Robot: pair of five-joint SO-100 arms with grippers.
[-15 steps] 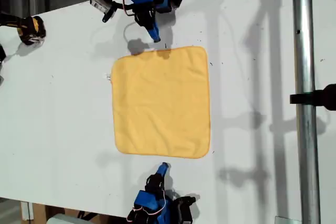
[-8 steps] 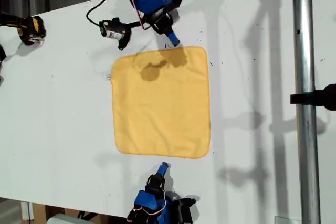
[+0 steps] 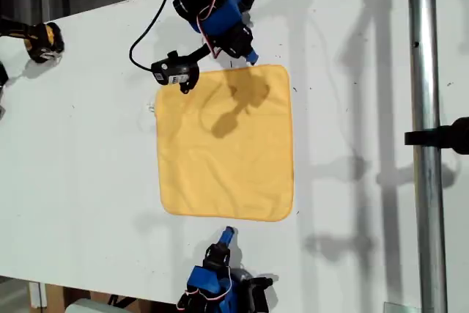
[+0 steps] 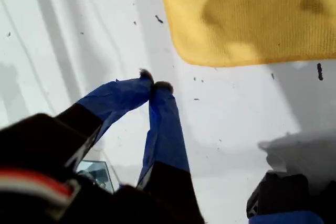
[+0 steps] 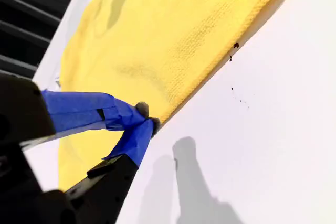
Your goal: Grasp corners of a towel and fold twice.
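My second gripper (image 5: 147,119) (jaws together) hangs at the towel (image 5: 173,40) edge.

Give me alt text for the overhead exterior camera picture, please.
A yellow towel lies flat and unfolded on a white table. One blue-tipped gripper reaches to its top edge near the towel's upper right corner, another waits just below its bottom edge.

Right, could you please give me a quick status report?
My first pincer shut, empty, just off towel. My second pincer shut, empty, short of opposite edge. Towel flat, unfolded. Nothing in the way.
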